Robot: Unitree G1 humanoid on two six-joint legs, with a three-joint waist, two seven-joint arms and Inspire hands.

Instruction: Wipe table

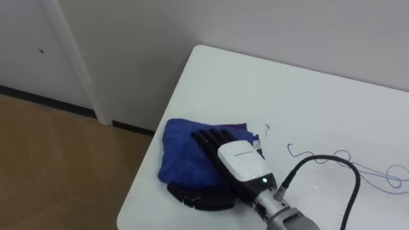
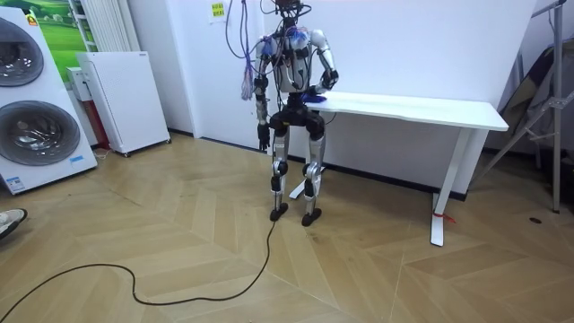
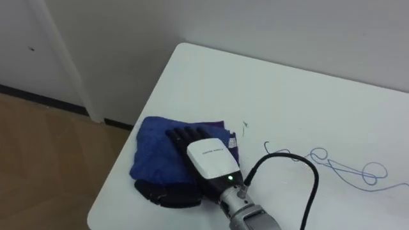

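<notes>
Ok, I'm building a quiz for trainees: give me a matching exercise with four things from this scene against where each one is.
Things:
1 cloth
2 pen scribble
3 right hand
4 left hand

Places:
A hanging by the robot's side
B near the table's left corner
C flat on the cloth
D on the tabletop, right of the cloth

Pairs: 1-B, 2-D, 3-C, 4-A

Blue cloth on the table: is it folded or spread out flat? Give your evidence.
Folded: the blue cloth lies as a thick pad with layered edges, under the flat right hand.
</notes>
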